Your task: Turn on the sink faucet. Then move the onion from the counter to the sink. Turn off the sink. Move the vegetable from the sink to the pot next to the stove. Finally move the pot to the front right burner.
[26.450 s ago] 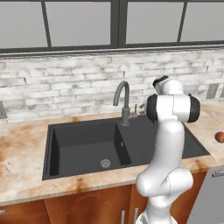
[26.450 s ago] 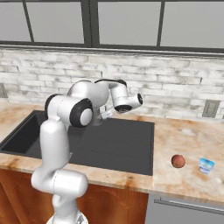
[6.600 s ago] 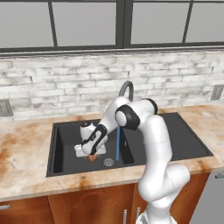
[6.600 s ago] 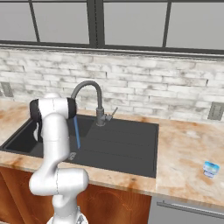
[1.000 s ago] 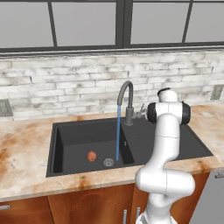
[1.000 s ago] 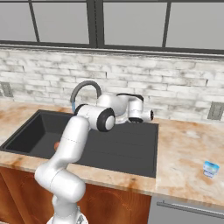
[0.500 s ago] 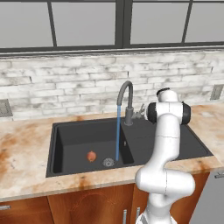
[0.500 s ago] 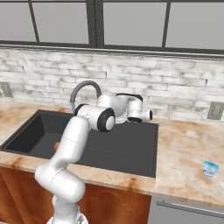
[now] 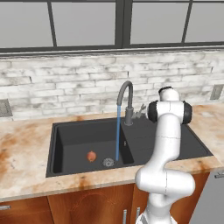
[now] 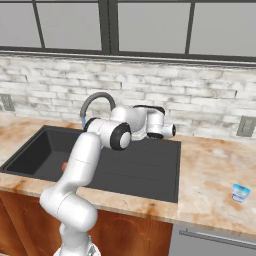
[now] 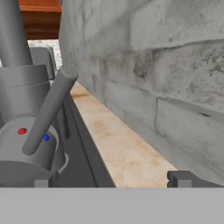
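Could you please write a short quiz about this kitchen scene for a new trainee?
1. True or false: water runs from the sink faucet.
2. Where does the onion lie? A) on the counter B) in the sink C) between the fingers
3. Fill in: the gripper is ____ beside the faucet's lever.

Key: 1 true; 2 B; 3 open.
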